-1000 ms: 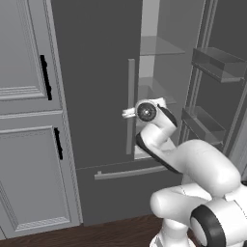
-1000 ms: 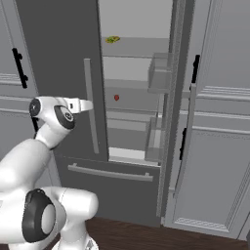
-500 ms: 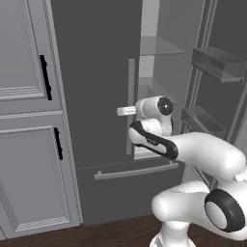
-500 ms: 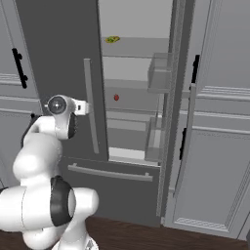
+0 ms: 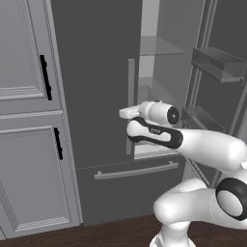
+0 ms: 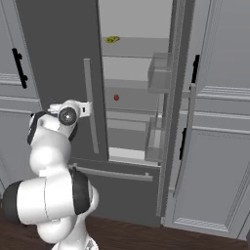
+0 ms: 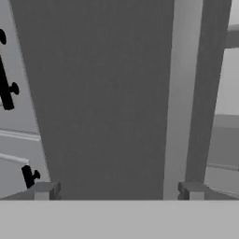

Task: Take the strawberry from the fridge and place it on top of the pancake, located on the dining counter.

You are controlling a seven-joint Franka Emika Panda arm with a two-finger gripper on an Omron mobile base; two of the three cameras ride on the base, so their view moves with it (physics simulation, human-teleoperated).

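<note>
**Open Gripper Faces Fridge Door, Strawberry Waits Inside**

Left base view: the white arm reaches toward the dark grey fridge (image 5: 96, 87), its gripper (image 5: 124, 113) just beside the closed left door's vertical handle (image 5: 130, 103); the right door stands swung open at three o'clock.

Right base view: the strawberry (image 6: 116, 97) sits on a pale shelf inside the open compartment, at about two o'clock from the gripper (image 6: 87, 108), well apart from it. A small yellow-green item (image 6: 113, 39) lies on a higher shelf.

Hand view: fingertips (image 7: 45, 191) spread wide, nothing between them, facing the door and its handle (image 7: 179, 102).
</note>
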